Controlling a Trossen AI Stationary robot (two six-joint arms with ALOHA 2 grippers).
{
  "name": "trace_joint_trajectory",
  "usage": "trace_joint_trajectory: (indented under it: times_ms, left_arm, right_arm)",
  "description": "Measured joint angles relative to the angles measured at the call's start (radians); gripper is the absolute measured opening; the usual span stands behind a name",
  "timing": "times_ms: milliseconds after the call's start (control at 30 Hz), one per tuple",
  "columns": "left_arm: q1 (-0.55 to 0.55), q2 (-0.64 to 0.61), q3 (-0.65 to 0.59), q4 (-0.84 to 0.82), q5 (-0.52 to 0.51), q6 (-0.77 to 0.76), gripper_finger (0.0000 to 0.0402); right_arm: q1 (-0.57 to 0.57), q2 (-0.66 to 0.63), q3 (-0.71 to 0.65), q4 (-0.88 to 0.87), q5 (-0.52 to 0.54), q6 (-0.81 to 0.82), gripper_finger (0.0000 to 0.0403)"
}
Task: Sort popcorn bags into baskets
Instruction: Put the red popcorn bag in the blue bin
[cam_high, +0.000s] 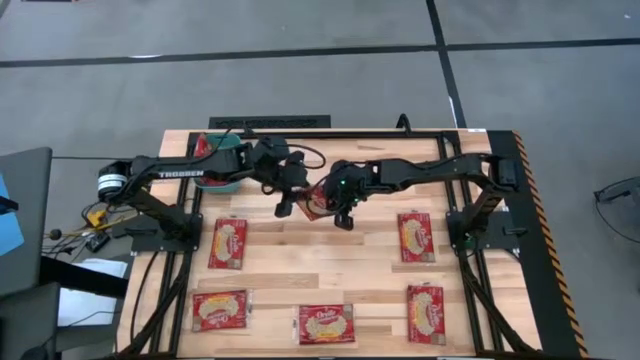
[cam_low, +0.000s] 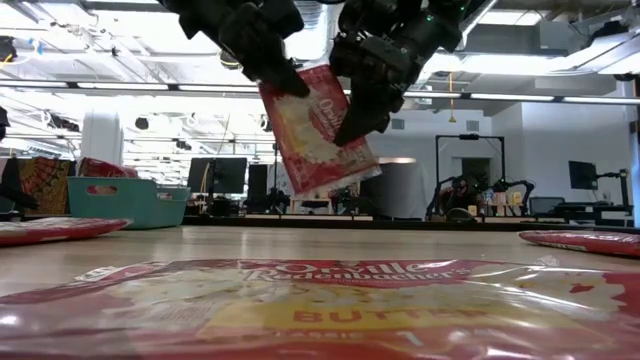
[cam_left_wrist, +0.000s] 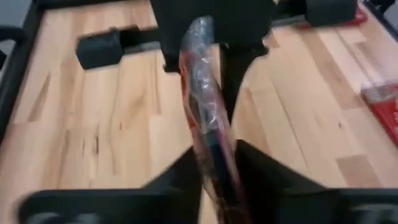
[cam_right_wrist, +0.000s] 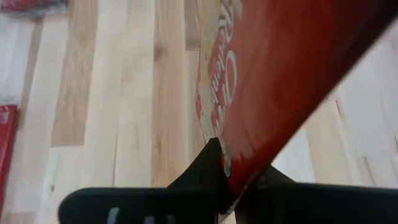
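Observation:
One popcorn bag, a flat red packet with white lettering, hangs in the air above the middle of the table, held by my right gripper, with my left gripper still closing on it. My left gripper is closing on its left side and my right gripper is shut on its right side. The teal basket stands at the far left by the left arm, with something red showing in it. Several more popcorn bags lie flat on the table. My left gripper is closing on the bag's upper left corner between its two fingers, coming slanting down from the table's left. In the left wrist view the bag runs edge-on out from between the fingers. The bag is lifted clear and tilted. My right gripper pinches the bag's right edge between its two fingers, coming slanting down from the table's right. One finger lies over the printed face. The bag hangs clear of the table, its lower end free.
Bags lie at mid left, mid right and in a row along the near edge, one right in front of the low camera. Black frame rails run along the table's sides. Bare wood lies below the grippers.

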Motion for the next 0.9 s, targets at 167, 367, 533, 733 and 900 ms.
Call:
trace_joint_trajectory:
  times_ms: [167,367,533,733,900]
  left_arm:
    - [0.0,-0.009,-0.001,-0.015,-0.054,0.016,0.0014]
    - [0.003,-0.068,-0.046,0.014,-0.092,0.001,0.0006]
    - [0.019,-0.175,-0.184,0.104,-0.108,-0.065,0.0003]
    - [0.05,-0.393,-0.445,0.431,-0.171,-0.194,0.0002]
    - [0.03,-0.518,-0.709,0.866,-0.167,-0.336,0.0002]
  right_arm:
    - [0.004,0.0,0.0,0.002,0.015,-0.012,0.0068]
    - [0.013,-0.033,-0.052,0.125,0.115,-0.007,0.0144]
    - [0.004,-0.113,-0.215,0.429,0.134,0.036,0.0211]
    - [0.001,-0.183,-0.471,0.951,0.212,0.169,0.0249]
    - [0.058,-0.162,-0.632,1.415,0.255,0.223,0.0249]
